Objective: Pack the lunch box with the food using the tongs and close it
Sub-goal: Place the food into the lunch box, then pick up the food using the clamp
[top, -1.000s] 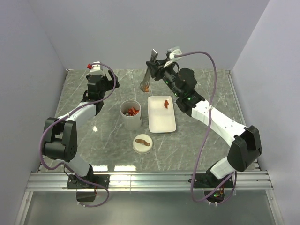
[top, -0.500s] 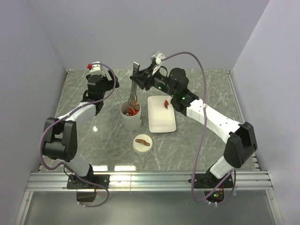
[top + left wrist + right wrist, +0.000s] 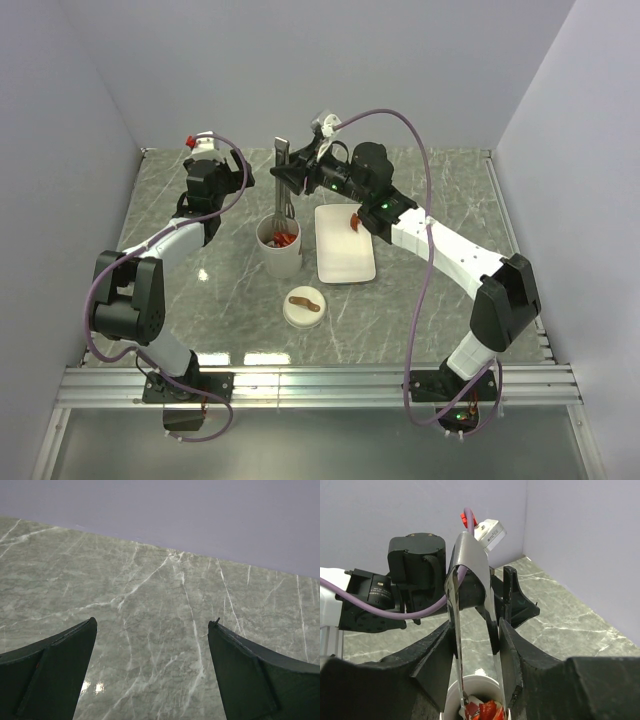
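Observation:
The tongs (image 3: 281, 180) stand nearly upright in my right gripper (image 3: 292, 176), which is partly open and opening around their two thin arms. Their tips reach down into the lunch box (image 3: 280, 258), a tall white cup holding red food (image 3: 286, 238). In the right wrist view the tongs (image 3: 470, 565) run between my fingers, arms spread apart, over the lunch box rim (image 3: 476, 678) and red food (image 3: 488, 711). One more red piece (image 3: 355, 221) lies on the white plate (image 3: 345, 262). The round lid (image 3: 303, 306) with its brown strap lies in front of the cup. My left gripper (image 3: 152, 622) is open over bare marble.
The left arm's wrist (image 3: 212, 172) hovers at the back left, near the rear wall, and shows in the right wrist view just behind the tongs. The plate sits right beside the cup. Grey walls close in the table on three sides.
My right gripper carried the tongs, with a red piece in their tips, left from beyond the plate to over the lunch box. Their tips have dropped into the cup and the arms have spread.

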Available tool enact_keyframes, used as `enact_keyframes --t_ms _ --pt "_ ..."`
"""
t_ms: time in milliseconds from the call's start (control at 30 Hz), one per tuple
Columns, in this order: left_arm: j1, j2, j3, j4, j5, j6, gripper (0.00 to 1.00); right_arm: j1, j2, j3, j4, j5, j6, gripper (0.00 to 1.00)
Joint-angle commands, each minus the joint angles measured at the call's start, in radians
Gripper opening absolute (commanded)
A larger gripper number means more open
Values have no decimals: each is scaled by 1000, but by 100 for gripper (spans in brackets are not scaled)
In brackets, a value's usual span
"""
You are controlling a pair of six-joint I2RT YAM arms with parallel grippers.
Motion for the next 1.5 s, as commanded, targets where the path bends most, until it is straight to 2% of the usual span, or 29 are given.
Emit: enact_keyframes --t_ms 0,133,333,533,600,733,867,1133,1467 --pt "2 -12 25 32 -7 -5 99 7 -20 58 43 -12 -17 47" --pt "2 -12 25 34 -9 -5 99 7 -58 2 101 16 -21 46" --pt "4 -10 25 34 -9 -5 99 6 -216 -153 222 143 -75 45" --pt "2 -12 22 35 -4 -5 99 -14 -302 -261 248 330 -127 44" --pt "2 -12 24 34 -4 -6 99 -26 -287 -269 235 394 -129 44" --pt "2 -9 25 32 -3 -6 100 -49 -202 -243 196 655 -135 44" --pt "2 -6 30 29 -4 -5 99 -59 -54 -169 149 804 -146 44" --pt "2 4 35 27 -3 -5 99 -134 92 -111 81 872 -101 44" --pt "2 5 35 27 -3 -5 99 -146 131 -146 64 906 -57 44"
